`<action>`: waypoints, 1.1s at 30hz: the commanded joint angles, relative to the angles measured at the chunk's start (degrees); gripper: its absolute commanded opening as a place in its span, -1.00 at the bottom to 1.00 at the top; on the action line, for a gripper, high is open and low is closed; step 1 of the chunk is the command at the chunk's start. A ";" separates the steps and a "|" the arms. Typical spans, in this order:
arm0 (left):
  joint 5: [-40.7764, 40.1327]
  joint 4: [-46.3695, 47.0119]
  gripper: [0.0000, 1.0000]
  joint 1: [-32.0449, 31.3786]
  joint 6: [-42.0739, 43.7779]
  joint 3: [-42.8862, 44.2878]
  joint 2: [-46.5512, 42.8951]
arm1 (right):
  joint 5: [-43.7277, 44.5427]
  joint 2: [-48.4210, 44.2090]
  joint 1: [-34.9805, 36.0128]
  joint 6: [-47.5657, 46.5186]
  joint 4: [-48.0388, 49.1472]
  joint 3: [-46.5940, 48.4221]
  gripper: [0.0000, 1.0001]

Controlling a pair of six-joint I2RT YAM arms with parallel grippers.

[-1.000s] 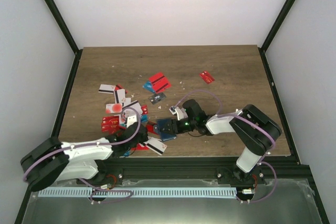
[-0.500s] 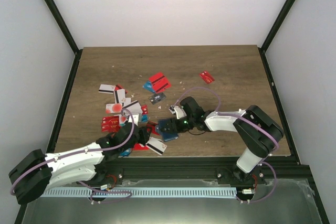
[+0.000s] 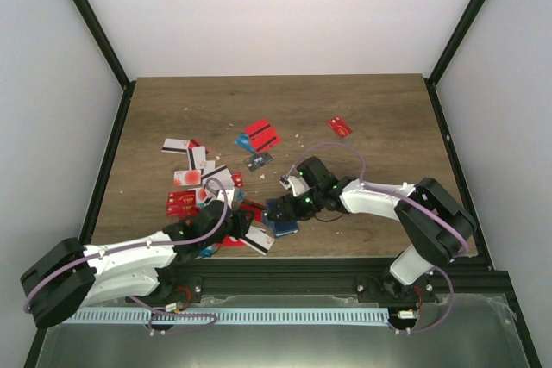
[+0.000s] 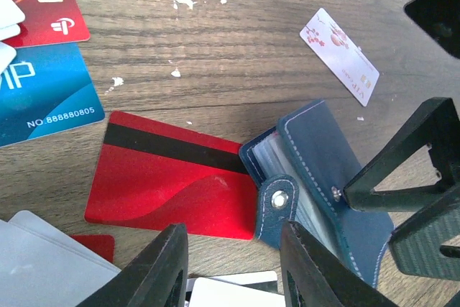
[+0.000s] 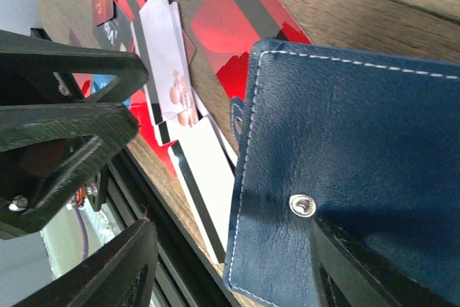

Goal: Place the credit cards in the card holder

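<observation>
Feeding the red striped card (image 4: 165, 181) into the card holder (image 4: 323, 156) seems to be the step in hand. The card lies flat on the surface (image 4: 237, 55) with its short edge at the holder's open mouth from 9 o'clock, and the holder sits near 6 o'clock of the surface. The left end effector (image 4: 231, 246) hangs above with jaws apart and empty, and the right end effector (image 5: 233, 249) also has its jaws apart, one finger resting on the cover. I would take the card's free end and slide it low toward 3 o'clock, avoiding the clasp tab (image 4: 277, 203).
</observation>
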 commanded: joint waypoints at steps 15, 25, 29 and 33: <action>6.92 6.53 -0.22 2.24 2.55 0.00 3.08 | -3.37 2.09 0.30 -0.43 1.52 5.62 0.19; 17.83 13.28 -0.11 9.10 7.96 -1.94 6.59 | 1.03 8.08 0.32 -2.05 1.13 4.67 0.16; 22.37 18.38 -0.11 11.27 9.25 -2.45 9.38 | 1.81 9.46 0.28 -2.22 1.11 4.04 0.16; 26.97 23.20 -0.10 12.19 9.84 -2.18 13.58 | 2.06 9.23 0.32 -2.23 0.87 3.79 0.15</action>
